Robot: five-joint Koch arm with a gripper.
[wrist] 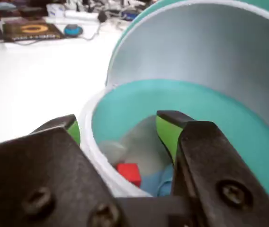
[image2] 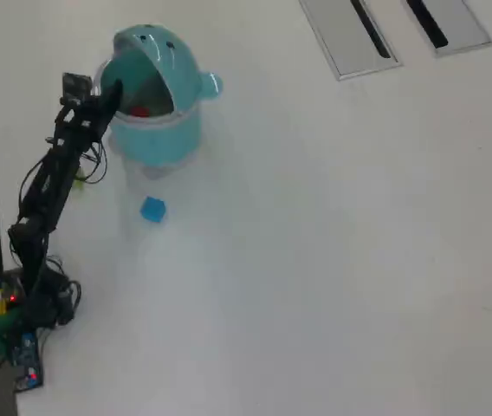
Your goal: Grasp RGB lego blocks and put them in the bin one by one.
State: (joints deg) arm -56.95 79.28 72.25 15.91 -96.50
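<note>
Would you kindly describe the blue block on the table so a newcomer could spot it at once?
Find the teal bin with its lid open at upper left in the overhead view. Just below it on the bare white table lies the blue block, the only blue block outside the bin.

The bin (image2: 155,130) stands near the far left corner of the tabletop (image2: 315,260) in the overhead view, lid (image2: 155,48) tipped back behind its mouth. One block (wrist: 130,172) lies inside. The tool (wrist: 120,130) hangs over the bin's left rim, jaws apart. Another block (image2: 152,209) rests on the tabletop just in front of the bin. Two slotted panels (image2: 350,35) lie close together, upper right.
</note>
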